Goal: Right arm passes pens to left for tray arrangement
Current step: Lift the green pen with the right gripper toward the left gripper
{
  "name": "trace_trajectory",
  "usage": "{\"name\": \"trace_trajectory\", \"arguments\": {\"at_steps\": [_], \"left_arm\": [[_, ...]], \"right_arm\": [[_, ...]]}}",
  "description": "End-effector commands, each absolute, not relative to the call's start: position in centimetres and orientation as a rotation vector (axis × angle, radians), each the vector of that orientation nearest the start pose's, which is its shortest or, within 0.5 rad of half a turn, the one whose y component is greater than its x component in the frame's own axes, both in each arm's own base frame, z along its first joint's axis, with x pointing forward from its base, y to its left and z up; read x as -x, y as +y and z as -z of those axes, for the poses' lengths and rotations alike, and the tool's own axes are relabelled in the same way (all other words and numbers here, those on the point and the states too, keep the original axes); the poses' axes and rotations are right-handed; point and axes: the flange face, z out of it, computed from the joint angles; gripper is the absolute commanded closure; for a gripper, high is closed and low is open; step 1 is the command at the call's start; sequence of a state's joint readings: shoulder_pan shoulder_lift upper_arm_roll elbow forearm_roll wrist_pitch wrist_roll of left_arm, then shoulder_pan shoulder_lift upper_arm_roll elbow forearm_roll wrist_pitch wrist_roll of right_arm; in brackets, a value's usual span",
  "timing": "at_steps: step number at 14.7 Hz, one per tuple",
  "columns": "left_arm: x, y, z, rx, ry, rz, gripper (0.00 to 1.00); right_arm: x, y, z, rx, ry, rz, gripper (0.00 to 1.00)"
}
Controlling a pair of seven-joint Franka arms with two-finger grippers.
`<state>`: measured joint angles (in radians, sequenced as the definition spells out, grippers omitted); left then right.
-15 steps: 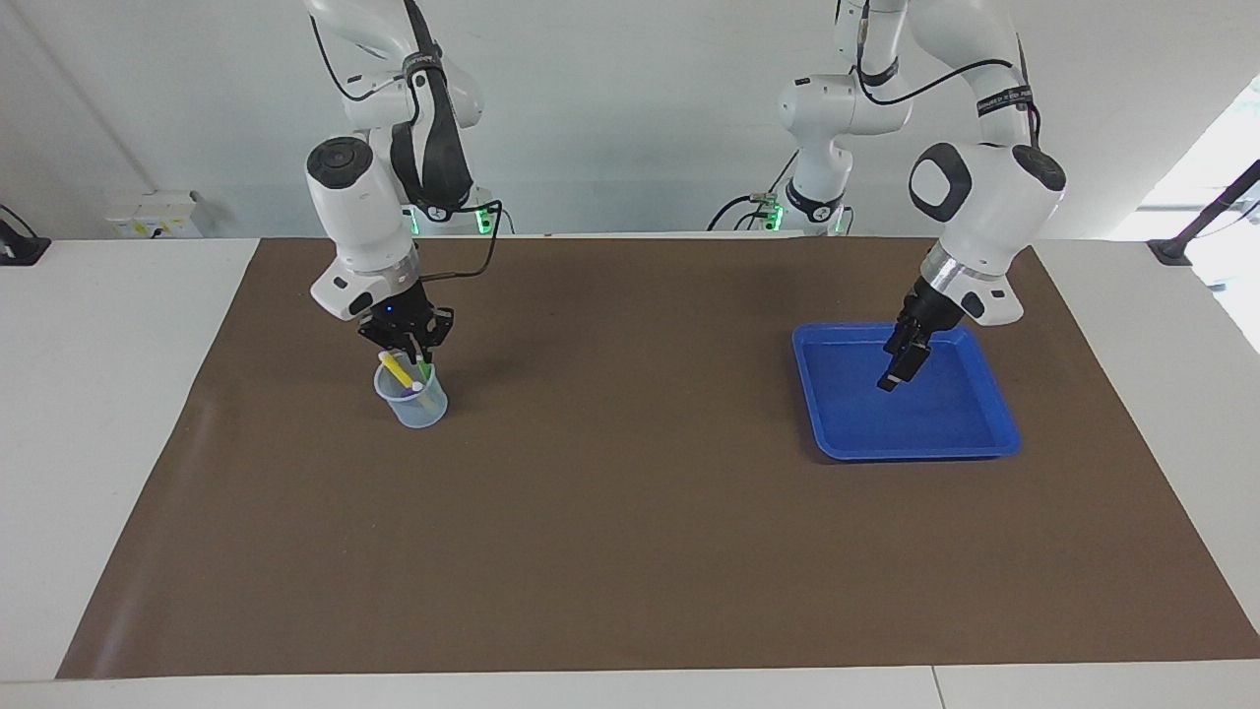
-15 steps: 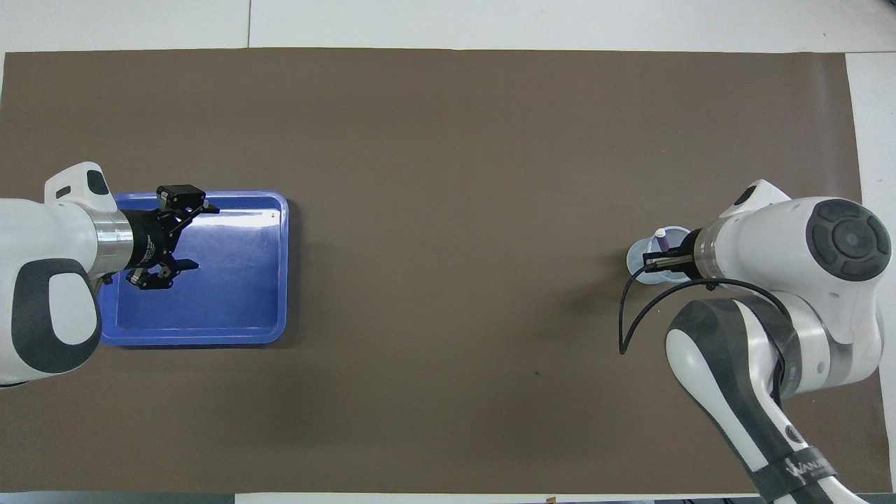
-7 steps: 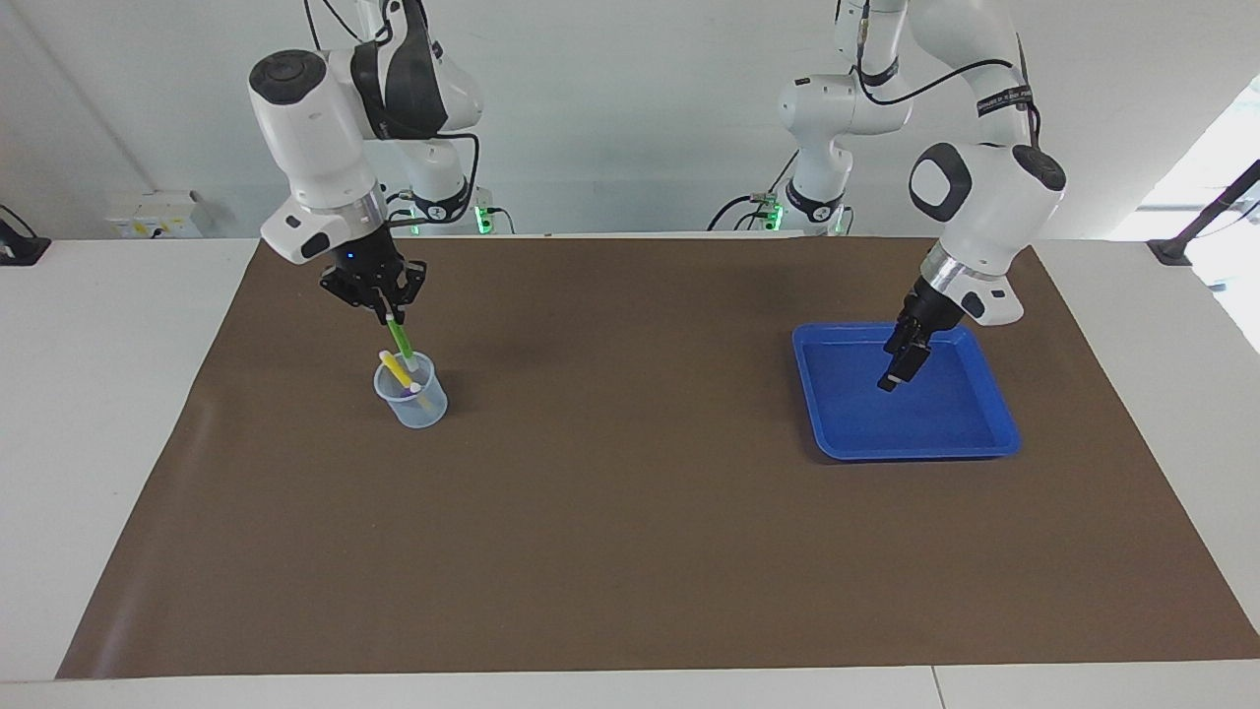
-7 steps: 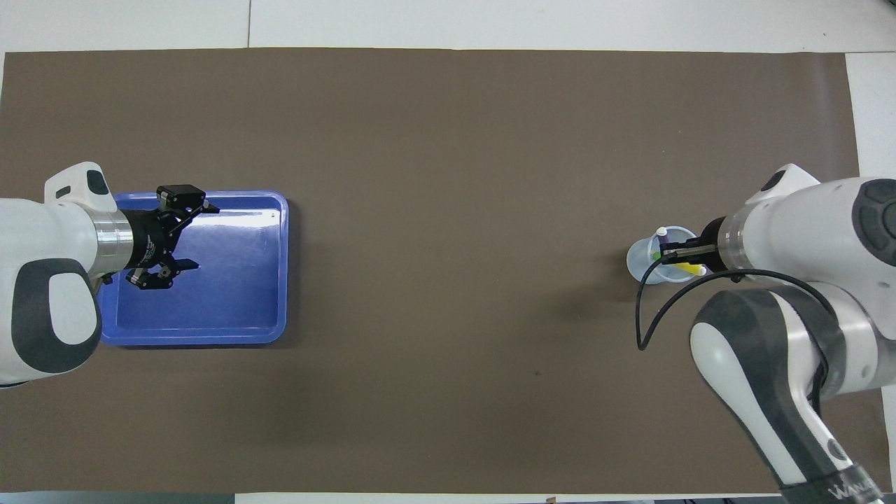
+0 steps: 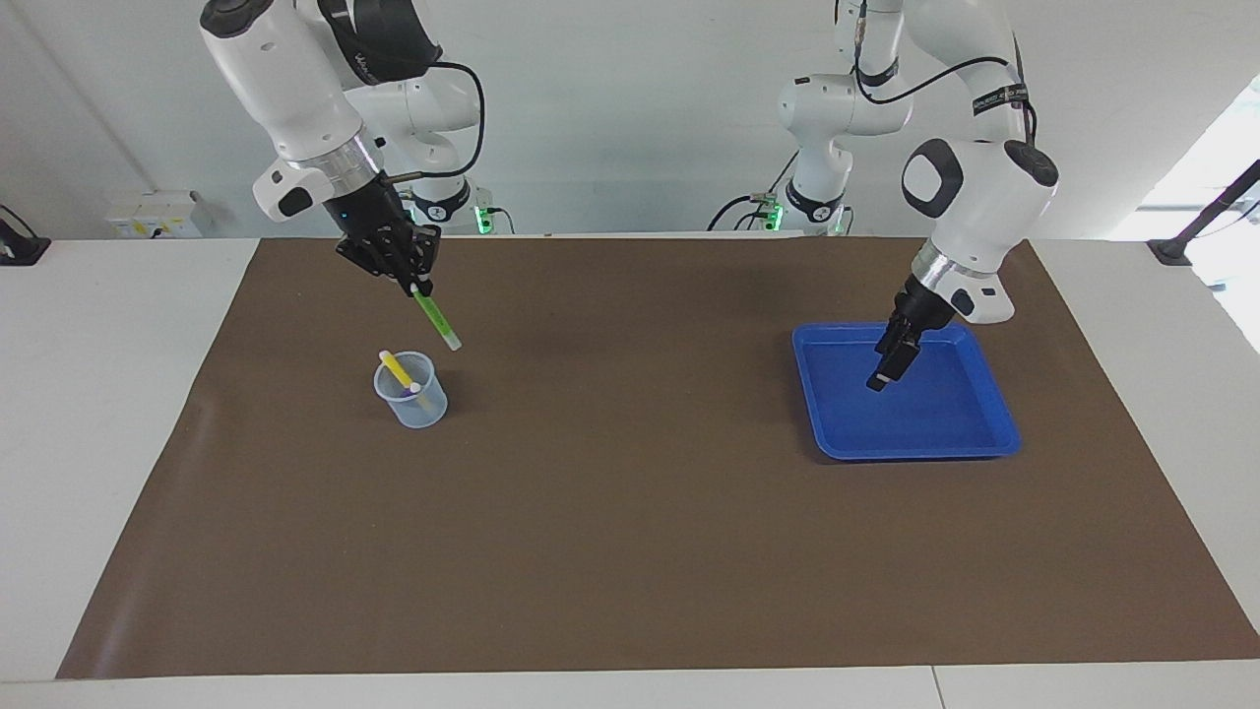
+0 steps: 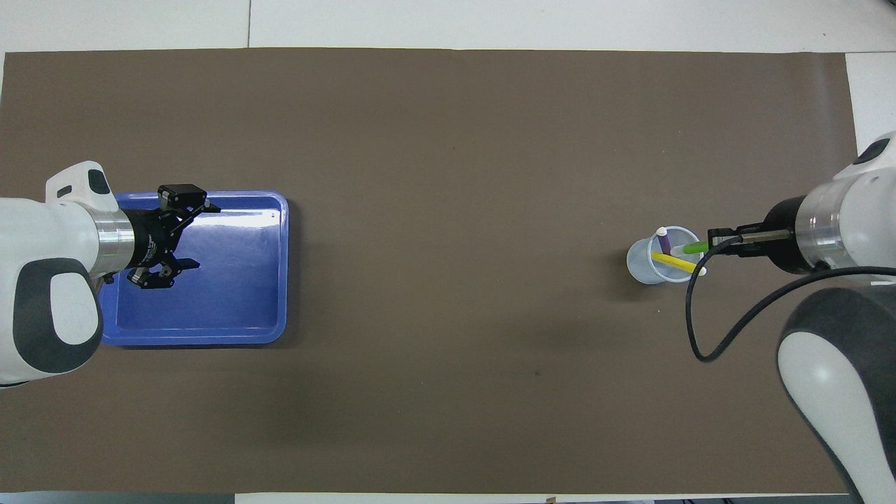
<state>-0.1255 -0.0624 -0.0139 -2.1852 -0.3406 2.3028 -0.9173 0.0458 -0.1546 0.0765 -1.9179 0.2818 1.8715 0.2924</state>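
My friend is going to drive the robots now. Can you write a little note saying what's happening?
Right tool: shut on the green pen, lifted clear of the cup.
Left tool: open, waiting over the blue tray.
Yellow pen and purple pen: in the cup, toward the right arm's end of the table.
Done: green pen picked out.
Left: hand it to the left tool, lay it in the tray, then the other two pens.

The purple pen (image 5: 417,390) is mostly sunk in the cup (image 5: 411,402). The picture's edge cuts off both arms. The green pen's (image 6: 695,247) upper end hides between fingers.
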Motion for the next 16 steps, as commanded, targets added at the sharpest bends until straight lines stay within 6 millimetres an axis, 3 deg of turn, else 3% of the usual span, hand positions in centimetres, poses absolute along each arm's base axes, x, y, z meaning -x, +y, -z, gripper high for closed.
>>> {"name": "trace_trajectory", "arguments": {"at_steps": [1,5,8,10,13,16], "left_arm": [[-54.3,-9.5,-46.9,3.104,-1.722,-0.144,0.00],[-53.3,-11.7,-51.5,3.214,-1.840,-0.380,0.00],[-51.8,-13.7,-52.5,3.438,-1.668,-0.620,0.00],[-50.7,-13.8,-53.0,3.569,-1.508,-0.814,0.00],[-50.2,-14.0,-53.4,3.615,-1.581,-0.972,0.00],[-48.3,-14.6,-53.5,3.582,-1.565,-1.184,0.00]], "right_arm": [[-52.5,12.3,-57.7,2.660,0.579,0.041,1.00],[-52.1,19.5,-58.9,2.362,0.909,-0.042,1.00],[-51.7,23.3,-60.0,2.242,1.001,-0.134,1.00],[-51.7,26.1,-60.3,2.221,1.016,-0.194,1.00],[-51.3,30.2,-59.9,2.197,1.048,-0.293,1.00],[-51.0,32.3,-59.5,2.143,1.099,-0.392,1.00]]}}
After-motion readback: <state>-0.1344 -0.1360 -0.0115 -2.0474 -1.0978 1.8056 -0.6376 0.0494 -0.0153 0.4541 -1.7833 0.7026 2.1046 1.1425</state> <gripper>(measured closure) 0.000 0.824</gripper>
